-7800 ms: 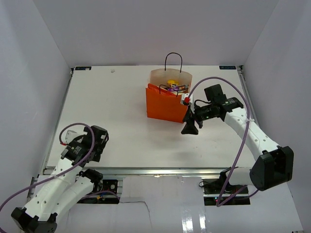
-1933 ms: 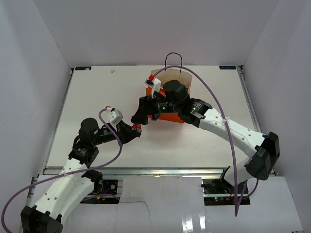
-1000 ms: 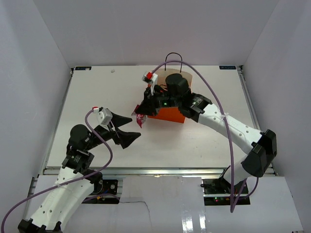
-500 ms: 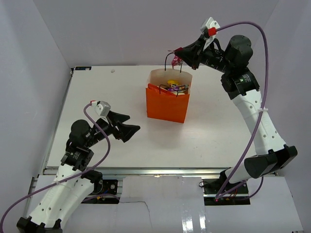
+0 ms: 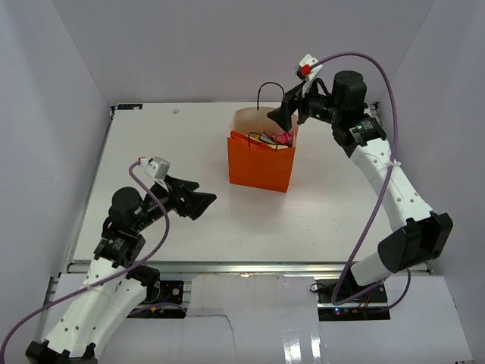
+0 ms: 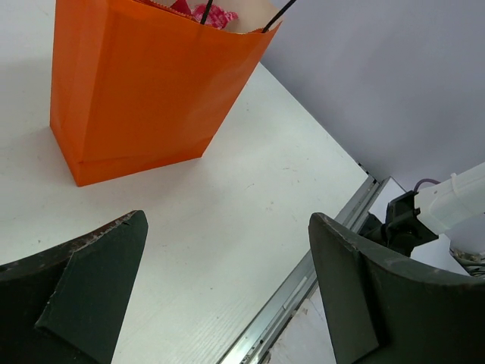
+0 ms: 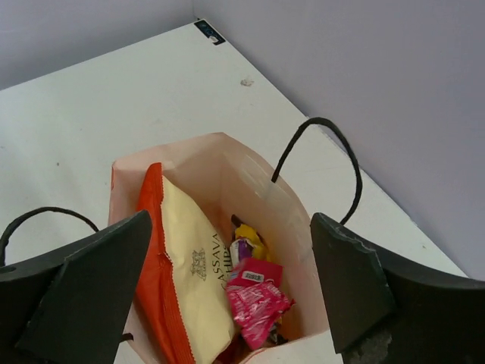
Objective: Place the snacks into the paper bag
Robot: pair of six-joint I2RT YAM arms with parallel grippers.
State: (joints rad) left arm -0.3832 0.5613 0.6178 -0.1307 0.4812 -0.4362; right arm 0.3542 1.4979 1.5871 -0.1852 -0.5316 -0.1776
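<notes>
Paper bag (image 5: 260, 161) upright mid-table (image 5: 167, 152), snacks (image 7: 254, 299) inside, right arm's fingers (image 5: 282, 117) above, left arm's fingers (image 5: 198, 199) front-left

A lab test cell: white table (image 5: 167, 152) boxed by plain pale walls (image 5: 189, 45), aluminium rail (image 5: 227, 266) in front.

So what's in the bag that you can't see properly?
Right wrist view: the bottom of the paper bag is covered by the crisp packet and pink packet.
Left wrist view: the bag's top and handles are cut off by the upper edge.
Top view: packet labels are too small to read.
</notes>
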